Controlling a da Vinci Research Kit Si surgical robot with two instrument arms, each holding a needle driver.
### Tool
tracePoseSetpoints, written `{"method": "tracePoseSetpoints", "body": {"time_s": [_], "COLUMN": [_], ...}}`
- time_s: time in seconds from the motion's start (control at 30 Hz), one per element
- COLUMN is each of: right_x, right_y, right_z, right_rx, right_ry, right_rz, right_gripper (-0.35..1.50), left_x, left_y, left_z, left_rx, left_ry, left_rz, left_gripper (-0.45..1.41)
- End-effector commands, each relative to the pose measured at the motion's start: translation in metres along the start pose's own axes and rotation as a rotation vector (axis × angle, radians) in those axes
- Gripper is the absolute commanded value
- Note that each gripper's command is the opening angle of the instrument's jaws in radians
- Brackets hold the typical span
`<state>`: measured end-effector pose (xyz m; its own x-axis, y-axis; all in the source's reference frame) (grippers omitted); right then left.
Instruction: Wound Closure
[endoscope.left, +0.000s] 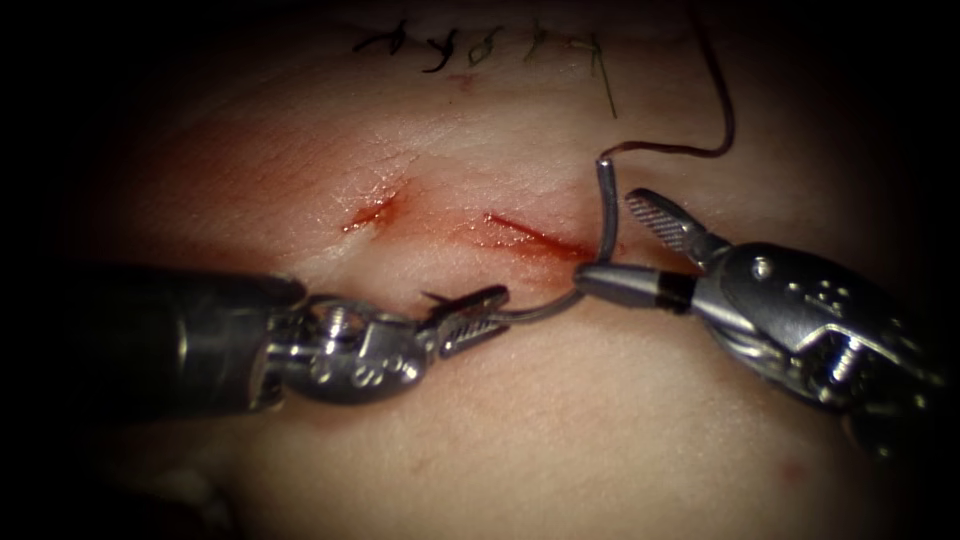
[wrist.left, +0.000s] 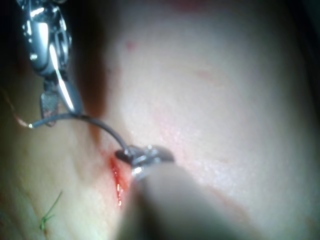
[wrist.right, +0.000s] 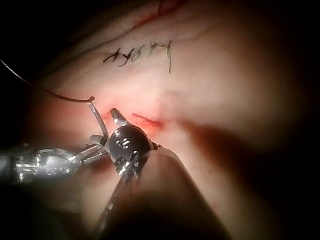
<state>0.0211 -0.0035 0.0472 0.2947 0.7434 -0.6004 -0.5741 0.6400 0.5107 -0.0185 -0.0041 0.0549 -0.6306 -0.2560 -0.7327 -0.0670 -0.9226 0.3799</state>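
The tissue (endoscope.left: 560, 420) bears a red cut (endoscope.left: 520, 235) running left to right. My left tool (endoscope.left: 497, 305) comes in from the left, shut on the curved needle (endoscope.left: 545, 305) close to its pointed end. From there the needle bends up at the cut's right end to its tail (endoscope.left: 603, 170) and appears to lie above the tissue, not in it. Dark thread (endoscope.left: 725, 125) leaves the tail toward the upper right. My right tool (endoscope.left: 610, 240) is open, one jaw on each side of the needle's upright part. The left wrist view shows the needle (wrist.left: 95, 122) and left tool (wrist.left: 135, 160).
A row of older black stitches (endoscope.left: 470, 45) with a green thread end (endoscope.left: 606, 90) lies beyond the cut. Red fluid stains the skin around the cut's left end (endoscope.left: 370, 212). The right wrist view shows the right tool (wrist.right: 104, 126) and the left tool (wrist.right: 50, 162).
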Motion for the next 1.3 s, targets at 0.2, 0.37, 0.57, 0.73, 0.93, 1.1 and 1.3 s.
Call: {"method": "tracePoseSetpoints", "body": {"time_s": [0.2, 0.37, 0.57, 0.73, 0.93, 1.1, 1.3], "right_x": [-0.0002, -0.0002, -0.0001, 0.0003, 0.0004, 0.0001, 0.0001], "right_y": [-0.001, -0.0014, -0.001, -0.0004, 0.0004, 0.0012, 0.002], "right_z": [0.0014, 0.0014, 0.0007, -0.0001, -0.001, -0.0015, -0.0016], "right_rx": [0.045, 0.093, 0.048, 0.041, 0.051, 0.094, 0.17], "right_ry": [-0.008, -0.004, -0.001, 0.015, 0.018, 0.007, 0.004], "right_rz": [-0.003, -0.021, -0.019, -0.014, -0.014, -0.061, -0.12], "right_gripper": [0.84, -0.35, -0.35, -0.35, -0.35, -0.35, -0.35], "left_x": [0.0002, 0.0002, 0.0002, 0.0003, 0.0003, 0.0, -0.0005], "left_y": [0.0005, 0.0005, 0.0005, 0.0006, 0.0004, -0.001, -0.0038], "left_z": [0.0006, 0.0006, 0.0004, 0.0004, 0.0004, -0.0006, -0.0028], "left_rx": [0.003, 0.003, 0.001, -0.002, -0.034, -0.148, -0.415], "left_ry": [0.0, 0.0, 0.003, 0.011, 0.095, 0.218, 0.289], "left_rz": [0.006, 0.012, 0.03, 0.036, -0.116, -0.427, -0.667], "left_gripper": [-0.45, -0.45, -0.45, -0.45, 0.56, 0.61, 0.73]}}
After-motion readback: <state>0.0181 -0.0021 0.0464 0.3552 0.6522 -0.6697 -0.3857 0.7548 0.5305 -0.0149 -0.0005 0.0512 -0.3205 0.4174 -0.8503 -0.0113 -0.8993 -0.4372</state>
